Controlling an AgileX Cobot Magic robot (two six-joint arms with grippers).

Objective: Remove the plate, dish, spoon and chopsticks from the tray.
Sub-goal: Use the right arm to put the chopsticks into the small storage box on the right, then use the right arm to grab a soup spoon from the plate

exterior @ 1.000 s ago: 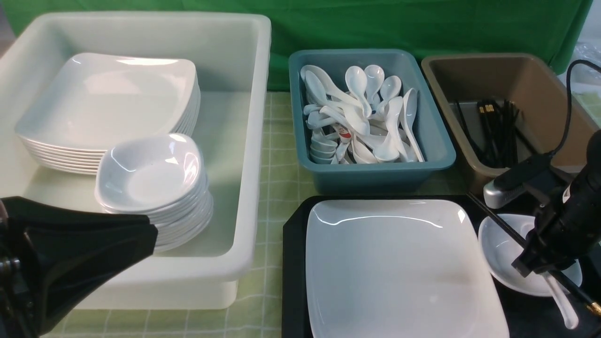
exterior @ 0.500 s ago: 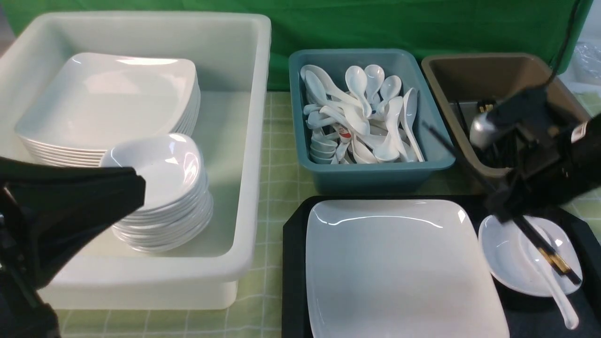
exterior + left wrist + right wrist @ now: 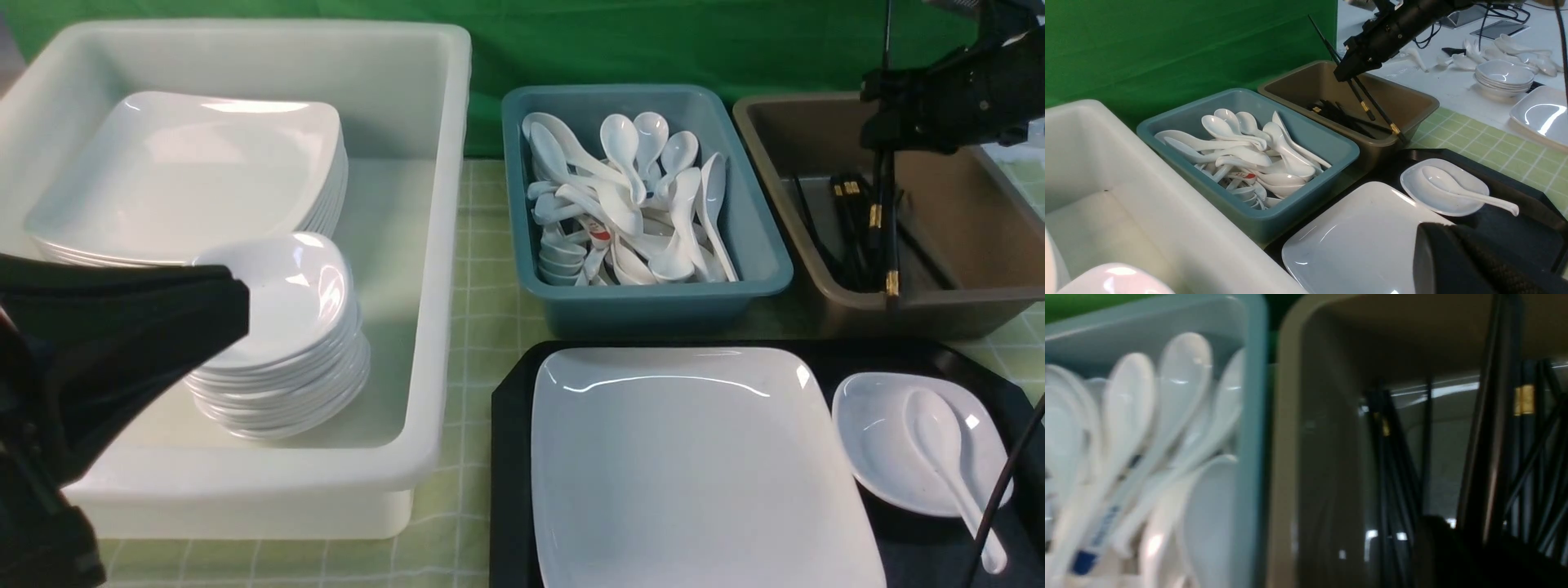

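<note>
Since a second ago the right gripper (image 3: 886, 140) has swung up off the tray (image 3: 510, 457) and over to the brown bin (image 3: 939, 314), chopsticks (image 3: 887, 204) along for the ride. The left gripper (image 3: 233, 310) crept up a bit too.

Closest in, the left gripper sits closed in front of the stack of small dishes (image 3: 286, 343) in the white tub (image 3: 441, 245). On the tray there's the big square plate (image 3: 694, 465), with the dish (image 3: 878, 445) just beside it on the right and the spoon (image 3: 939, 433) lying in that, handle poking over the near rim. Behind that is a teal bin (image 3: 653, 300) full of spoons. Furthest back, the right jaws are pinched on the chopsticks, which dangle nearly upright, gold-banded ends down, over the other black sticks (image 3: 849, 241) in the brown bin.
</note>
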